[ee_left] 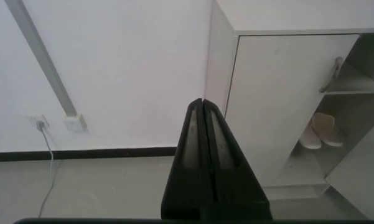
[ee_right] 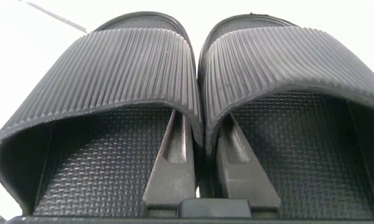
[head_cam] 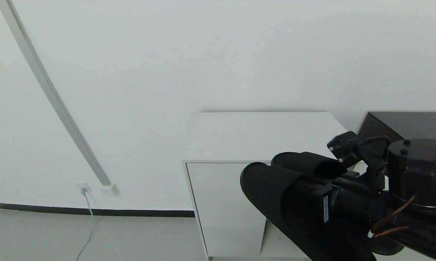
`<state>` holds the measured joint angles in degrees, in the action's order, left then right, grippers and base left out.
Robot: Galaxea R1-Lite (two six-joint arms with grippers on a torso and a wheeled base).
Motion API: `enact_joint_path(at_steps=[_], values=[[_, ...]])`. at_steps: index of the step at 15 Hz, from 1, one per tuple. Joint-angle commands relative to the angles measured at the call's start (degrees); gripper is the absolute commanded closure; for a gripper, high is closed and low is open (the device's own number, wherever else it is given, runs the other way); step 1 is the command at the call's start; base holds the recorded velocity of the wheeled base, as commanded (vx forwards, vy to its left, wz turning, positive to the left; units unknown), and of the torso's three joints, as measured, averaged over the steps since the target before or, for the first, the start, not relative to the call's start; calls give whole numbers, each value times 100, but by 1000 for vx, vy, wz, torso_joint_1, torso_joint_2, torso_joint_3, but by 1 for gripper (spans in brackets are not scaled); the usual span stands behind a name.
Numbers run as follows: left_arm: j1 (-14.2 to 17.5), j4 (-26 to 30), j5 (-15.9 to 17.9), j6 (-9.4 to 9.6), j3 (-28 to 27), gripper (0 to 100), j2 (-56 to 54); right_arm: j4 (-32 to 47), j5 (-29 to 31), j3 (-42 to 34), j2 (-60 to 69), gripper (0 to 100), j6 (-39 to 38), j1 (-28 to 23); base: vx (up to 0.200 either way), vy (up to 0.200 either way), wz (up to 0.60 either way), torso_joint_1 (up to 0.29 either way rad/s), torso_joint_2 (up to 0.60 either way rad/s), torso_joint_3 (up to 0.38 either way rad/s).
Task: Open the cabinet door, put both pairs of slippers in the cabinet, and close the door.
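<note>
The right gripper (ee_right: pixel 202 124) pinches the black slippers (head_cam: pixel 276 192) together by their adjoining inner walls, one finger inside each slipper, held in front of the white cabinet (head_cam: pixel 239 137).

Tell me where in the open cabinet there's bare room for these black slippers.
The upper shelf looks bare. The lower shelf is free in front of the pale slippers, which sit toward its back. The cabinet top is bare too. Tightest for the black slippers: squeezing past the door.
</note>
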<state>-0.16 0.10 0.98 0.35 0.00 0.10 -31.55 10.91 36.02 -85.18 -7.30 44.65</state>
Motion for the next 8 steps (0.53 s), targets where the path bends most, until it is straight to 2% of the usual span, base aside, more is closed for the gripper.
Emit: enact_joint_path(at_steps=[1, 8], values=[[-2, -1, -1, 0, 0, 100, -1, 0, -1, -16, -34, 100, 1, 8, 0, 0, 0, 0, 0, 0], [-11, -1, -1, 9, 0, 100, -1, -9, -28, -69, -34, 100, 1, 61, 0, 0, 0, 0, 0, 0]])
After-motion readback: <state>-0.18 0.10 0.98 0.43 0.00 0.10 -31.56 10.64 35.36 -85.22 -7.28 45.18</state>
